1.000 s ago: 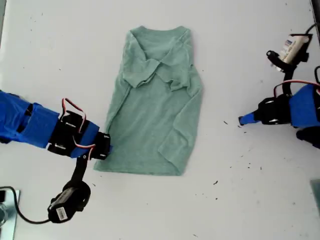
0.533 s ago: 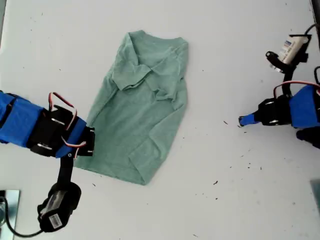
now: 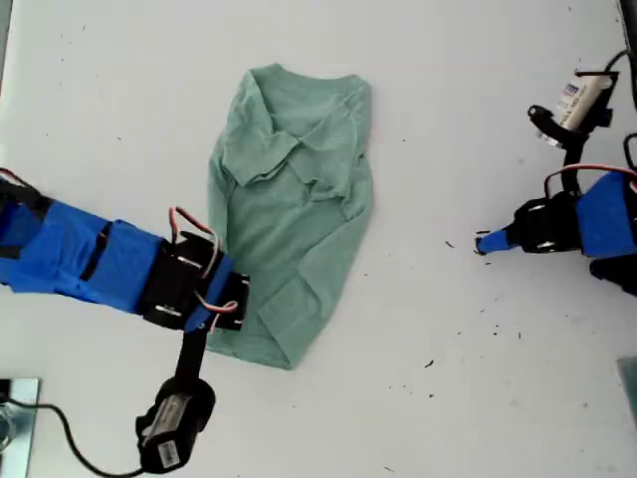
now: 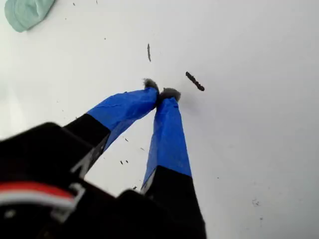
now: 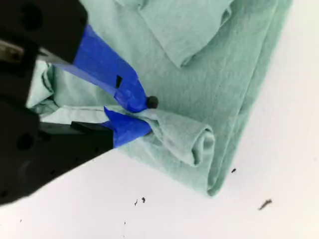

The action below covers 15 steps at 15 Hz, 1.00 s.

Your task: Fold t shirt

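Observation:
The pale sage-green t shirt (image 3: 294,189) lies on the white table, sleeves folded in over the chest, collar end farthest from the camera in the exterior view. Its lower part is bunched and skewed toward the exterior view's left. My second gripper (image 3: 237,304) is shut on a rolled pinch of the hem (image 5: 184,137) at the shirt's lower corner; its blue-taped fingertips (image 5: 127,97) press the cloth (image 5: 224,74). My first gripper (image 3: 481,241) is at the exterior view's right, well apart from the shirt, shut with nothing in it (image 4: 160,92), tips just above the bare table. A shirt corner (image 4: 27,12) shows far off.
The white table (image 3: 468,110) carries small dark specks (image 3: 429,364) and crumbs (image 4: 194,81) around my first gripper. A metallic object (image 3: 14,408) sits at the exterior view's lower left corner. Wrist camera modules with cables hang off both arms (image 3: 169,438).
My second gripper first dragged the shirt's lower corner toward the exterior view's left, skewing the shirt, then pushed back right, bunching the hem. The first arm stayed still.

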### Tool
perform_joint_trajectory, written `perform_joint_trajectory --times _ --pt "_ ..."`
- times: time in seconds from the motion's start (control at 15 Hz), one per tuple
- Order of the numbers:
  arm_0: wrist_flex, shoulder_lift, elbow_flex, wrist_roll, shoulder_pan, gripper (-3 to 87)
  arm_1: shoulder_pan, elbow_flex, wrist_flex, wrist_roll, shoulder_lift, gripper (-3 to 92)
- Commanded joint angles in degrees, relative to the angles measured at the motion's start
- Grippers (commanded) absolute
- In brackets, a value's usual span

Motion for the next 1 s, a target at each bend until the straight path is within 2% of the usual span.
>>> perform_joint_trajectory --times 0.0,0.13,0.2,0.27,0.33,0.47,0.53,0.67,0.73,0.8,0.87,0.93 --pt "-3.52 -5.36 -8.26 3.34 -2.64 -0.2 -1.58 2.81 0.09 1.49 0.7 2.2" --pt "-9.14 -10.72 -8.26 6.94 -4.22 3.2 -2.29 2.81 0.09 2.11 0.7 2.2" --pt "-13.54 -13.01 -9.05 10.99 -4.66 22.5 -2.29 2.81 0.09 2.02 0.7 2.2" --pt "-13.27 -15.03 -11.87 12.92 -4.75 29.3 -1.93 2.81 0.09 1.76 0.7 2.2" --pt "-11.43 -13.45 -11.51 12.57 -4.48 28.9 -1.67 2.81 0.09 1.58 0.7 2.2" --pt "-1.76 -4.48 -10.63 10.11 -4.57 25.6 -0.88 2.81 0.09 0.88 0.7 2.2" --pt "0.44 3.87 -8.61 9.76 -4.22 24.4 -0.18 2.81 0.09 0.26 0.7 2.2" --pt "0.44 22.24 -0.97 9.76 -4.04 23.1 1.67 2.81 0.09 -1.14 0.7 2.2" --pt "0.44 31.03 7.12 9.67 -4.66 23.2 2.72 2.81 0.09 -1.93 0.7 2.9" --pt "-0.09 40.87 19.51 7.65 -5.89 19.3 3.6 2.81 0.09 -2.64 0.7 4.2" --pt "-3.69 51.59 34.8 6.06 -6.59 12.4 4.13 2.81 0.09 -3.43 0.7 5.6" --pt "-10.63 63.28 51.24 5.45 -6.77 9.0 4.22 2.81 0.09 -3.87 0.7 7.1"
